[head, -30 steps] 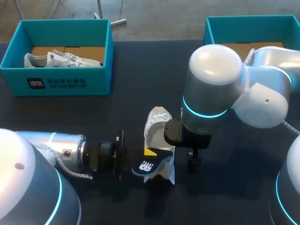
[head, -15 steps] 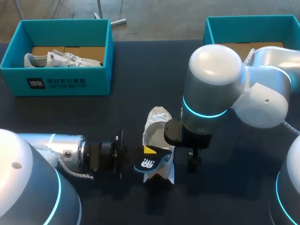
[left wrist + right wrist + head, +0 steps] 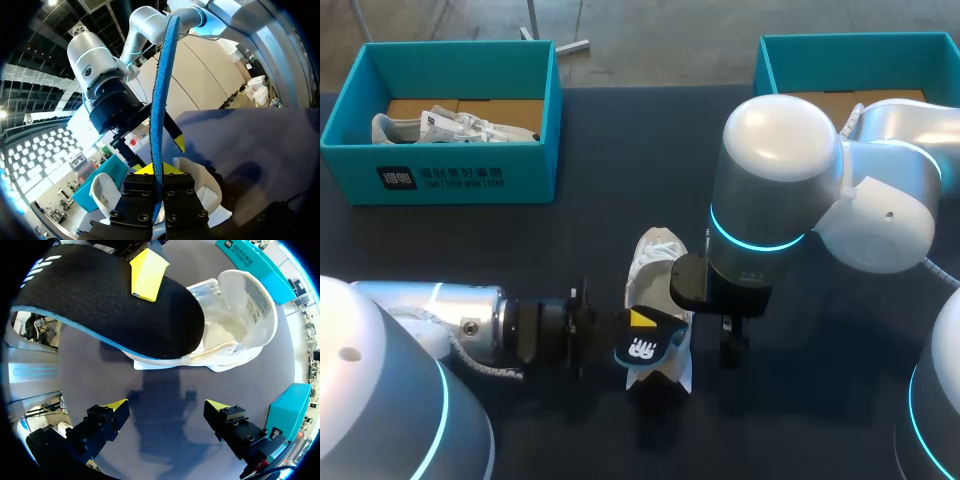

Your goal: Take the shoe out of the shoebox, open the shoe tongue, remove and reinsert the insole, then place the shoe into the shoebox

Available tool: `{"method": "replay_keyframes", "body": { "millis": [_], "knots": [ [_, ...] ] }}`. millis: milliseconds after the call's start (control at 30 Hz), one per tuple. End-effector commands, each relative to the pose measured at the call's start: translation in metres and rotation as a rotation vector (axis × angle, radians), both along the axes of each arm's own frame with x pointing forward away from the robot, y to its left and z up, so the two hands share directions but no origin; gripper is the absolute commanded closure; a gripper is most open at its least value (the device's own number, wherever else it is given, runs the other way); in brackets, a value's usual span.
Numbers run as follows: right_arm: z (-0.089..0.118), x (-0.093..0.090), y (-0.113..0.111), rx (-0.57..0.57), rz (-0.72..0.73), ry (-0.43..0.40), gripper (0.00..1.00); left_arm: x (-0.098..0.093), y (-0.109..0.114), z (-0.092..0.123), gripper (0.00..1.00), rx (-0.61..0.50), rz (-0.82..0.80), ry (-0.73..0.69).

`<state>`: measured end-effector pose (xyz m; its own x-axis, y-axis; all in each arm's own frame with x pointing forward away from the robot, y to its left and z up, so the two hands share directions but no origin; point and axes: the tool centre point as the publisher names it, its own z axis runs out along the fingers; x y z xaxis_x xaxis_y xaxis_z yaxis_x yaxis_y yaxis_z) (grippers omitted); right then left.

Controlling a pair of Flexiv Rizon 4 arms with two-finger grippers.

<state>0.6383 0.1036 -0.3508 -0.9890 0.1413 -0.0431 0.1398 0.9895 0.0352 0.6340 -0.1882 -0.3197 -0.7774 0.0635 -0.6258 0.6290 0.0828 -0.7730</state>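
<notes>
My left gripper [image 3: 159,171] clamps the black-topped insole [image 3: 642,349] just above the white sneaker [image 3: 653,262], which sits on the table [image 3: 820,400]. My right gripper [image 3: 165,406] hangs beside that sneaker, its 2 fingers spread wide.

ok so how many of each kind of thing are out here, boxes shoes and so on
shoeboxes: 2, the left shoebox and the right shoebox
shoes: 2, the boxed shoe and the table shoe
insole: 1, held in the left gripper
total: 5
</notes>
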Motion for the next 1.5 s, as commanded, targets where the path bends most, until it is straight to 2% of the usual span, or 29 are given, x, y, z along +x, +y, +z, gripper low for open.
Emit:
{"method": "replay_keyframes", "body": {
  "millis": [33, 700, 900, 1333, 1500],
  "knots": [
    [-0.002, 0.0, 0.001, 0.001, -0.001, -0.001, 0.0, 0.003, -0.005, -0.004, 1.0, 0.006, 0.012, 0.001],
    [-0.002, 0.0, 0.001, 0.001, -0.001, -0.001, 0.0, 0.024, -0.012, -0.025, 1.0, 0.059, 0.053, 0.012],
    [-0.002, 0.0, 0.001, 0.001, -0.001, -0.001, 0.0, 0.03, -0.014, -0.028, 1.0, 0.103, 0.089, -0.027],
    [-0.002, 0.0, 0.001, 0.001, -0.001, -0.001, 0.0, 0.031, -0.011, -0.031, 1.0, 0.099, 0.08, 0.011],
    [-0.002, 0.0, 0.001, 0.001, -0.001, -0.001, 0.0, 0.028, -0.008, -0.027, 0.79, 0.087, 0.064, 0.024]
  ]
}}
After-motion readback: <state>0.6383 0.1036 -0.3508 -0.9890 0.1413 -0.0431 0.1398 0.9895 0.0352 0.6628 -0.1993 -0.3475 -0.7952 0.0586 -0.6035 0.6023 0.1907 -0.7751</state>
